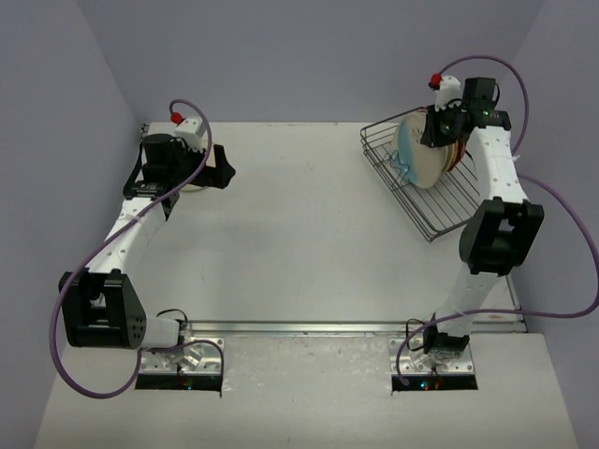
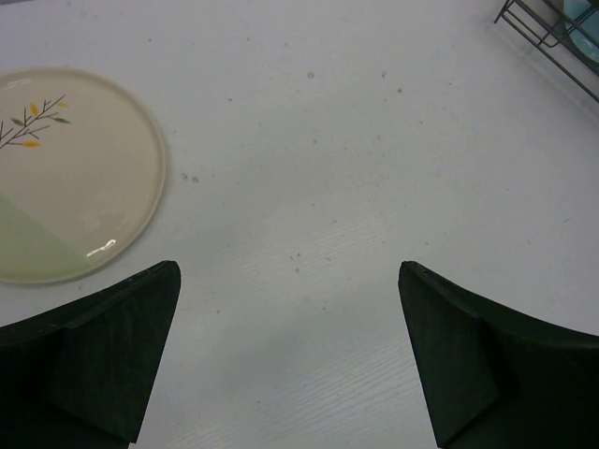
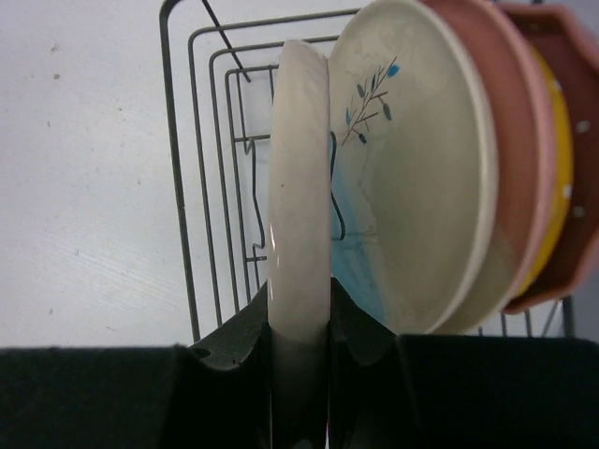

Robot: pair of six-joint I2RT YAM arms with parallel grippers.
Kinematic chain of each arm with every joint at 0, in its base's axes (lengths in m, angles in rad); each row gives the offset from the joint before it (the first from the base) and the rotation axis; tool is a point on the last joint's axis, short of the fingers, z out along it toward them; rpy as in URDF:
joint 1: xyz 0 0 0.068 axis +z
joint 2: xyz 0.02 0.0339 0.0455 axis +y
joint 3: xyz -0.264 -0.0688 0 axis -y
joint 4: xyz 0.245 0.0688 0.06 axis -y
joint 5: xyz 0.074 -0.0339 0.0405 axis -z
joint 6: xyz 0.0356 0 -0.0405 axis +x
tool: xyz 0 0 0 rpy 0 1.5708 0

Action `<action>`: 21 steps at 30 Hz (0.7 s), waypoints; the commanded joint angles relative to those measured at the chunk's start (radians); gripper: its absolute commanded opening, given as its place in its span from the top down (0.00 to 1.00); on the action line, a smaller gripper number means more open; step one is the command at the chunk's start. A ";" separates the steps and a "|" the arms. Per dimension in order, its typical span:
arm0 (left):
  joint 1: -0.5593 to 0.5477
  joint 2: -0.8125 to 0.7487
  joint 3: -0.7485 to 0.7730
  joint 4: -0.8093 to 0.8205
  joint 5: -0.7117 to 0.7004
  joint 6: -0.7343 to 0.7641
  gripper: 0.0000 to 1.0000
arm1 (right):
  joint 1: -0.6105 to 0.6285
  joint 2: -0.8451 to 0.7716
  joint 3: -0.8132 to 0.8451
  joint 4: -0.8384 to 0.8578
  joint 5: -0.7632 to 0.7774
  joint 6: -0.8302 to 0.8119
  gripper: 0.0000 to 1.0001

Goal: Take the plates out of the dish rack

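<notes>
Grips a glossy cream ceramic plate (image 3: 299, 168) by the rim with the right gripper (image 3: 299, 323), one finger pressed to each face. Holds it upright and edge-on within the rectangular dark wire dish rack (image 3: 213, 140); cannot tell whether its lower edge rests on the wires, nor what pattern is on its face.

Just beside it in the rack, leaning close together: a cream plate with a light-blue segment and a sprig (image 3: 412, 187), then a pink plate (image 3: 517, 140), then a yellow-orange plate (image 3: 554, 187).

Lying flat on the white surface (image 2: 328, 187), well apart from the rack: a cream plate with a pale-green segment (image 2: 65, 178). Shows the left gripper (image 2: 290, 355) spread wide above bare surface near that plate, holding nothing.

Likely stiff, fairly heavy for a rim pinch, and brittle. Smooth glaze, so prone to slip or swing between the fingers. Best taken deep over the rim and lifted straight up along the dividers, clear of the blue-segment neighbour. Worth setting down gently, lower edge first, then easing flat.
</notes>
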 commanded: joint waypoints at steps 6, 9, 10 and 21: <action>-0.007 -0.062 0.042 0.067 0.189 -0.094 0.00 | 0.011 -0.221 0.158 0.070 -0.201 0.097 1.00; -0.007 -0.065 0.042 0.086 0.279 -0.116 0.00 | 0.014 -0.229 0.152 0.060 -0.302 0.154 1.00; -0.007 -0.071 0.034 0.098 0.350 -0.143 0.00 | 0.014 -0.237 0.132 0.061 -0.335 0.200 1.00; -0.092 -0.020 -0.011 0.264 0.573 -0.359 0.08 | 0.252 -0.342 -0.169 0.170 -0.677 0.386 1.00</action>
